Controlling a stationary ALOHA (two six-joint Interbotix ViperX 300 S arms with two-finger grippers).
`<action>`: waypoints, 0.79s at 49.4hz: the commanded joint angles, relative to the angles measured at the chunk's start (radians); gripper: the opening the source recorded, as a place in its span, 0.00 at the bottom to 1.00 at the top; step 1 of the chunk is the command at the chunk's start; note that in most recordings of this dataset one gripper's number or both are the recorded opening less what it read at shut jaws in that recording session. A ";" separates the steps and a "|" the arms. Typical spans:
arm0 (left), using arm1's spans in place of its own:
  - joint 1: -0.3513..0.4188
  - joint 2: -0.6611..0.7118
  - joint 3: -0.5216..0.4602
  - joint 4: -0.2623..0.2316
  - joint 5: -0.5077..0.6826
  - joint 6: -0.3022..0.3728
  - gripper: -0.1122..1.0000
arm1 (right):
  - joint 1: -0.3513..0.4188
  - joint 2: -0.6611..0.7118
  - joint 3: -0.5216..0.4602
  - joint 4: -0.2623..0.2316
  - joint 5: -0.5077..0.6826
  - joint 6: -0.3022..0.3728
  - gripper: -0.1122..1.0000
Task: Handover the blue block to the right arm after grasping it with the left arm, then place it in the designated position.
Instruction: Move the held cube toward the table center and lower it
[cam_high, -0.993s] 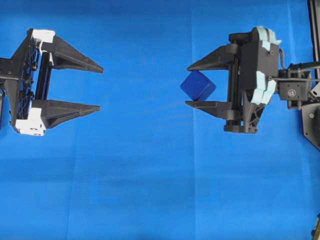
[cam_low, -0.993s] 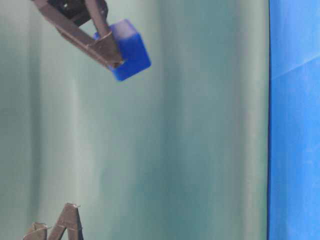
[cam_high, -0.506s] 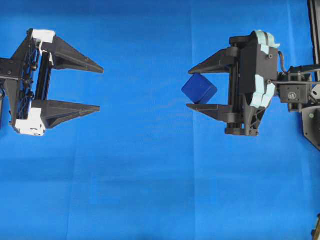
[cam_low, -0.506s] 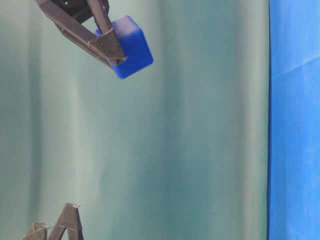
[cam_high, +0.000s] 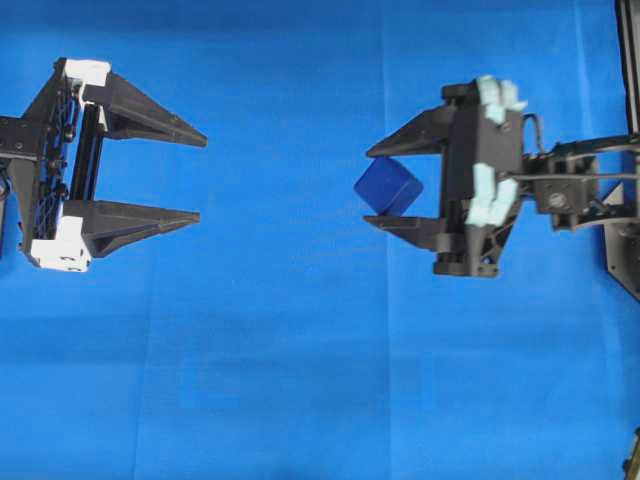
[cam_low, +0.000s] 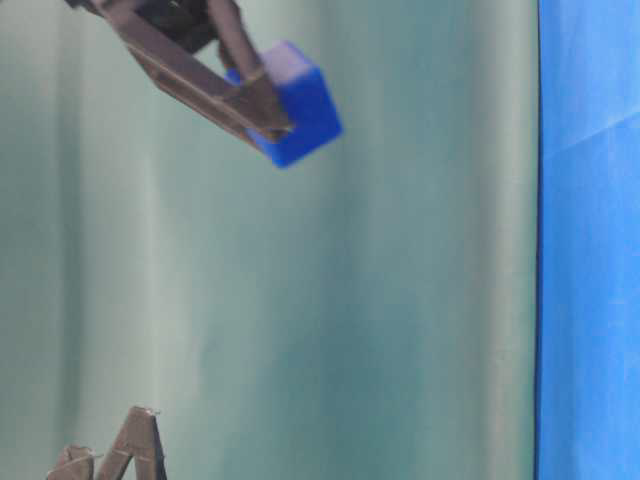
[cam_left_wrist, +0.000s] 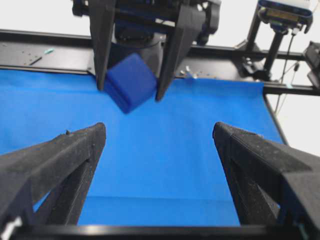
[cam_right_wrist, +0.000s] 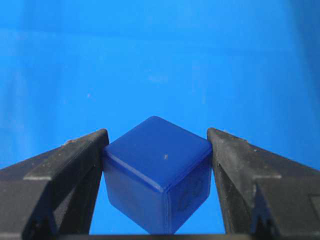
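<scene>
R fingers clamped on blue block, held clear above cloth; L gripper spread wide, empty, well apart.
Handover done; next = placing. Lower slow, keep block level (sits skewed in grip), release only once it's on cloth.

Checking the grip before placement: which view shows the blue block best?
The right wrist view: the blue block shows large, clamped between both fingers of the right end effector. Overhead, table-level and left wrist views show it smaller.
</scene>
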 joint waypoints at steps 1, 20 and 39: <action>-0.003 -0.003 -0.018 0.002 -0.009 -0.002 0.94 | 0.003 0.018 -0.021 0.002 -0.038 0.002 0.61; -0.003 -0.003 -0.018 0.002 -0.011 -0.002 0.94 | -0.057 0.232 -0.011 0.002 -0.245 0.003 0.61; -0.003 0.002 -0.020 0.002 -0.012 -0.002 0.94 | -0.097 0.453 -0.040 0.006 -0.430 0.003 0.61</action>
